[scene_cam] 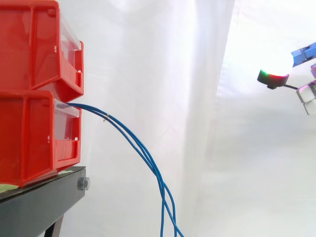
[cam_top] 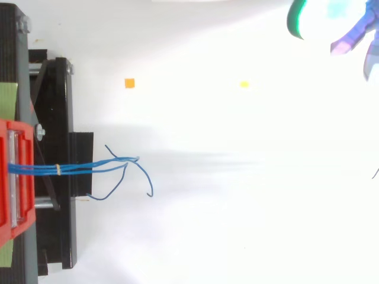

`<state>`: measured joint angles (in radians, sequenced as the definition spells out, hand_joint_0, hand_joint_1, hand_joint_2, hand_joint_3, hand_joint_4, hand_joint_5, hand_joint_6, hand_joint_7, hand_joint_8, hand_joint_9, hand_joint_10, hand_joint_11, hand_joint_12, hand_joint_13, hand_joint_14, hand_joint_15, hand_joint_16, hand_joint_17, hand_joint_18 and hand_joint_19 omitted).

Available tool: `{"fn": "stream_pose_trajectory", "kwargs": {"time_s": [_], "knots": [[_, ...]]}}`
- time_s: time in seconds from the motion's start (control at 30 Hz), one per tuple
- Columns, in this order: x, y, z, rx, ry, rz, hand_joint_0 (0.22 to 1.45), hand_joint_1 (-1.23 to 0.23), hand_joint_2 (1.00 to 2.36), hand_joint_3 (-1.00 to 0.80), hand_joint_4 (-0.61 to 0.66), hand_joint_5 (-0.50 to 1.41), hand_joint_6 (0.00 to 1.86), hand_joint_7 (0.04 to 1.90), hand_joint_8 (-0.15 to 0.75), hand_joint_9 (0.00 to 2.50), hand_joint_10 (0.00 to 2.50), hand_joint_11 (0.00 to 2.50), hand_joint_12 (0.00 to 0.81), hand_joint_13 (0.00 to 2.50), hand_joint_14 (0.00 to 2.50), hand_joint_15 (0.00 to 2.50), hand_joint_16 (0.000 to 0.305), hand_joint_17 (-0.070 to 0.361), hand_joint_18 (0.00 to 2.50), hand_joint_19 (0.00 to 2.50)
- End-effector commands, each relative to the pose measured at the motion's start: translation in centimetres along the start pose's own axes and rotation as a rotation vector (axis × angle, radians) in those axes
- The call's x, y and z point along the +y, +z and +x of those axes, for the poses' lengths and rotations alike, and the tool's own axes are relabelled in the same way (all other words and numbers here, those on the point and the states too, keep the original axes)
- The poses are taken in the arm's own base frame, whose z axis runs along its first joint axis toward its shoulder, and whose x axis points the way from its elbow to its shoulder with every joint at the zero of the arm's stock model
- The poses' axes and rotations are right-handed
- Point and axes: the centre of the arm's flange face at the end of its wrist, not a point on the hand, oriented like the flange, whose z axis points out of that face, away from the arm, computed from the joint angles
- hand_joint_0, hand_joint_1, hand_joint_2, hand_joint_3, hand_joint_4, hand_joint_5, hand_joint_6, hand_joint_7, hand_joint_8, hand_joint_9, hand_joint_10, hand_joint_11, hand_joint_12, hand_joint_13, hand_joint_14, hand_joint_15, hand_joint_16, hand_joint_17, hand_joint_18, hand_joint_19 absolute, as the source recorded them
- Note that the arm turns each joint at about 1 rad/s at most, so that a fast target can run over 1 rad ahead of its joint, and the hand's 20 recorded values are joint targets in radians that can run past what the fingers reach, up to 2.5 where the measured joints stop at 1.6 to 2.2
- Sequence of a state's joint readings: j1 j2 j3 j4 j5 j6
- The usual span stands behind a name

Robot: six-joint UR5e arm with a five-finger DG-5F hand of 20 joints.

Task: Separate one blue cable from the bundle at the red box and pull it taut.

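Cables, thin and blue, come out in a bundle over the clear plastic front of the lower red plastic bin. They arch away from it and droop down past the bottom edge of the side view. A small pale band ties them together just outside the bin. Beyond it, seen from above, the strands part into loose, curling ends over the white floor. None is taut.

A second red plastic bin sits stacked on the first. Both rest on a black metal stand with a silver bolt at its front corner. A pale green strip lies along the stand's top beside the bins. It bears no writing that can be made out. A small orange square and a smaller yellow one lie on the floor, well apart from each other and from the cables. A white curtain hangs behind.

The robot's hand hovers at the far right, higher than the cables and well apart from them. Its fingers are spread and straight, with nothing between them. One fingertip pad glows green and red and points toward the bins.
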<state>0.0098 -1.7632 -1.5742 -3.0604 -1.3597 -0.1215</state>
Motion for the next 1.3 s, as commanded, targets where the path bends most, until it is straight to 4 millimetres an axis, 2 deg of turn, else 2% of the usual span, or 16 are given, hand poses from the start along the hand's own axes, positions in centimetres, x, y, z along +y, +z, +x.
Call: {"fn": "stream_pose_trajectory", "kwargs": {"time_s": [0.0, 0.07, 0.17, 0.27, 0.4, 0.43, 0.5, 0.7, 0.73, 0.8, 0.87, 0.9, 1.17, 1.27], "knots": [[-0.4, 1.0, 0.7, -0.015, -0.018, -0.023, 0.57, -0.68, 1.00, -0.50, 0.21, -0.19, 0.50, 0.80, 0.329, 0.89, 0.01, 0.54, 0.315, 0.77, 0.01, 0.34, 0.028, 0.062, 0.53, 0.32], [-0.9, 1.7, 1.2, -0.024, -0.027, -0.037, 0.57, -0.68, 1.00, -0.50, 0.21, -0.19, 0.50, 0.80, 0.327, 0.88, 0.01, 0.53, 0.315, 0.75, 0.01, 0.34, 0.028, 0.063, 0.50, 0.33], [-2.8, 3.6, 2.3, -0.012, -0.048, -0.032, 0.56, -0.70, 1.00, -0.50, 0.20, -0.21, 0.50, 0.81, 0.310, 0.75, 0.01, 0.52, 0.319, 0.64, 0.01, 0.32, 0.030, 0.068, 0.42, 0.33], [-3.5, 5.2, 3.0, -0.016, -0.052, -0.048, 0.52, -0.74, 1.00, -0.50, 0.18, -0.24, 0.50, 0.79, 0.297, 0.59, 0.01, 0.46, 0.324, 0.52, 0.01, 0.26, 0.034, 0.076, 0.34, 0.30], [-3.8, 6.8, 3.9, -0.010, -0.067, -0.055, 0.48, -0.79, 1.00, -0.50, 0.12, -0.30, 0.50, 0.67, 0.270, 0.22, 0.00, 0.13, 0.320, 0.22, 0.00, 0.07, 0.039, 0.088, 0.11, 0.16], [-4.3, 7.7, 4.4, -0.009, -0.075, -0.049, 0.48, -0.75, 1.00, -0.50, 0.09, -0.30, 0.50, 0.69, 0.251, 0.11, 0.00, 0.16, 0.306, 0.12, 0.00, 0.10, 0.037, 0.084, 0.00, 0.21], [-4.8, 8.9, 5.3, -0.002, -0.087, -0.047, 0.47, -0.77, 1.00, -0.50, 0.07, -0.30, 0.50, 0.66, 0.245, 0.03, 0.00, 0.08, 0.306, 0.07, 0.00, 0.07, 0.039, 0.087, 0.00, 0.17], [-5.0, 10.1, 6.6, -0.025, -0.145, -0.100, 0.45, -0.77, 1.00, -0.50, 0.07, -0.30, 0.50, 0.65, 0.246, 0.01, 0.00, 0.06, 0.315, 0.04, 0.00, 0.07, 0.041, 0.092, 0.00, 0.18], [-5.9, 10.6, 6.9, -0.027, -0.163, -0.097, 0.45, -0.76, 1.00, -0.50, 0.08, -0.30, 0.50, 0.66, 0.253, 0.02, 0.00, 0.07, 0.315, 0.04, 0.00, 0.07, 0.041, 0.092, 0.00, 0.18], [-6.2, 11.0, 7.3, -0.021, -0.166, -0.103, 0.45, -0.72, 1.00, -0.50, 0.10, -0.30, 0.50, 0.66, 0.266, 0.05, 0.00, 0.09, 0.322, 0.06, 0.00, 0.07, 0.041, 0.093, 0.00, 0.18], [-7.4, 11.7, 7.8, -0.015, -0.167, -0.091, 0.45, -0.71, 1.00, -0.50, 0.12, -0.30, 0.50, 0.67, 0.274, 0.08, 0.00, 0.10, 0.326, 0.07, 0.00, 0.08, 0.042, 0.094, 0.00, 0.18], [-7.1, 11.9, 8.0, -0.013, -0.164, -0.098, 0.45, -0.70, 1.00, -0.50, 0.12, -0.30, 0.50, 0.68, 0.278, 0.10, 0.00, 0.12, 0.328, 0.08, 0.00, 0.08, 0.041, 0.093, 0.00, 0.18], [-6.9, 11.9, 8.7, -0.009, -0.173, -0.107, 0.47, -0.75, 1.00, -0.50, 0.16, -0.29, 0.50, 0.67, 0.290, 0.19, 0.00, 0.10, 0.330, 0.15, 0.00, 0.06, 0.041, 0.092, 0.00, 0.15], [-7.9, 12.3, 9.2, -0.002, -0.177, -0.097, 0.47, -0.75, 1.00, -0.50, 0.18, -0.28, 0.50, 0.66, 0.303, 0.26, 0.00, 0.08, 0.341, 0.21, 0.00, 0.03, 0.042, 0.094, 0.08, 0.11]]}}
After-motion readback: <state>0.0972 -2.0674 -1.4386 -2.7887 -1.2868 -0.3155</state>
